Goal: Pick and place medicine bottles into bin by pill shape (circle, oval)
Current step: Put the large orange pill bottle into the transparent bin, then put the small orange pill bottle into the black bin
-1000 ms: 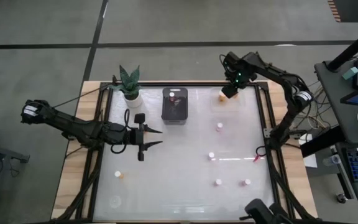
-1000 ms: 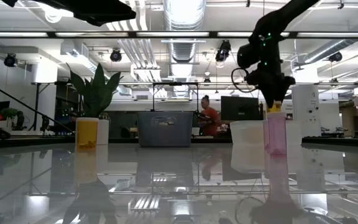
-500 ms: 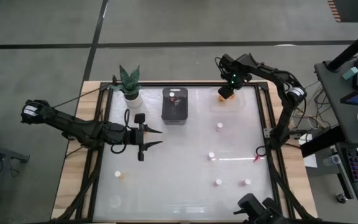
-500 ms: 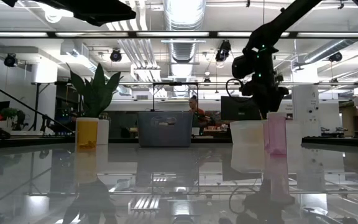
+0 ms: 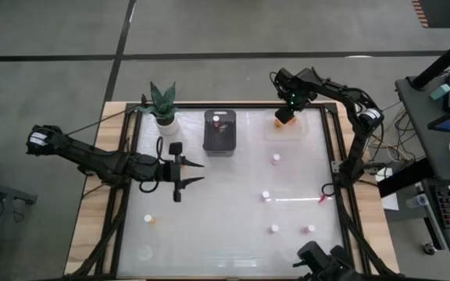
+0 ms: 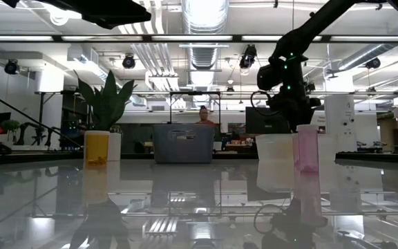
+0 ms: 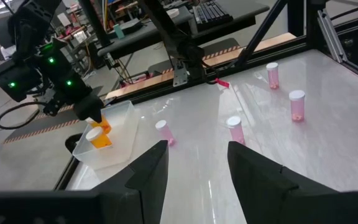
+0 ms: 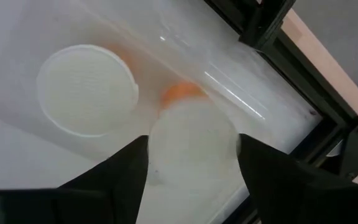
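Observation:
My right gripper (image 5: 286, 117) is at the table's far right, fingers pointing down into a clear bin (image 5: 287, 127), shut on an orange bottle with a white cap (image 8: 194, 146). A second orange bottle (image 8: 87, 89) stands in that bin beside it. Both show in the left wrist view (image 7: 99, 130). Several small pinkish bottles (image 5: 276, 159) (image 5: 266, 195) (image 5: 274, 229) stand on the right half of the table, and an orange one (image 5: 150, 219) stands near left. My left gripper (image 5: 198, 173) is open and empty over the table's left middle. My right gripper pinches the orange bottle between its two fingers at the sides of its white cap (image 8: 225, 140). The fingers come from above, pointing down. The bottle stands upright inside the clear bin; I cannot tell whether its base rests on the bin's floor.
A dark bin (image 5: 219, 133) stands at the far middle and a plant in a white pot (image 5: 164, 117) at the far left. A red thing (image 5: 321, 200) lies near the right edge. The metal frame (image 5: 336, 156) runs along the table's sides.
My right gripper has gone down and a little toward the table's left edge with the orange bottle, which is now down in the clear bin beside the other orange bottle.

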Controlling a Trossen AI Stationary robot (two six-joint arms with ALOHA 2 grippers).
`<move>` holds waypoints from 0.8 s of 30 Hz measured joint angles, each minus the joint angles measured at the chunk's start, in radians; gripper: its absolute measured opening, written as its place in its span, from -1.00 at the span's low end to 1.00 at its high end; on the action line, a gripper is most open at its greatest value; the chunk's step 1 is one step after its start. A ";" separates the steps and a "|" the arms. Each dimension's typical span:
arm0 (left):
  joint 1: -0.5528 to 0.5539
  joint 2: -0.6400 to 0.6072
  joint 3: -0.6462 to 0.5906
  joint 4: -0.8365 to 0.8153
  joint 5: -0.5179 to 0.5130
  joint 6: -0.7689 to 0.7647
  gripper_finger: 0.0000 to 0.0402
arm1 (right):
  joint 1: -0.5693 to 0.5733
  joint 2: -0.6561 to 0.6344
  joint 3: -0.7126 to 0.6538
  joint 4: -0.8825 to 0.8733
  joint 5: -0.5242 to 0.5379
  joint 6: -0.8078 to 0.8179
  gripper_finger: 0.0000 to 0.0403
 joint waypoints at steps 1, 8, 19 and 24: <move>0.000 0.000 0.000 0.000 0.000 0.000 -0.25 | 0.000 0.000 0.000 0.000 0.000 0.002 0.19; 0.000 0.000 0.000 0.000 0.000 0.000 -0.25 | 0.000 0.000 0.000 0.002 0.000 0.004 0.30; 0.000 0.000 0.000 0.000 0.000 0.000 -0.25 | 0.022 -0.101 0.012 -0.070 0.001 0.084 0.25; 0.000 0.000 0.000 0.000 0.000 -0.012 -0.25 | 0.117 -0.251 -0.017 -0.037 -0.001 0.126 0.21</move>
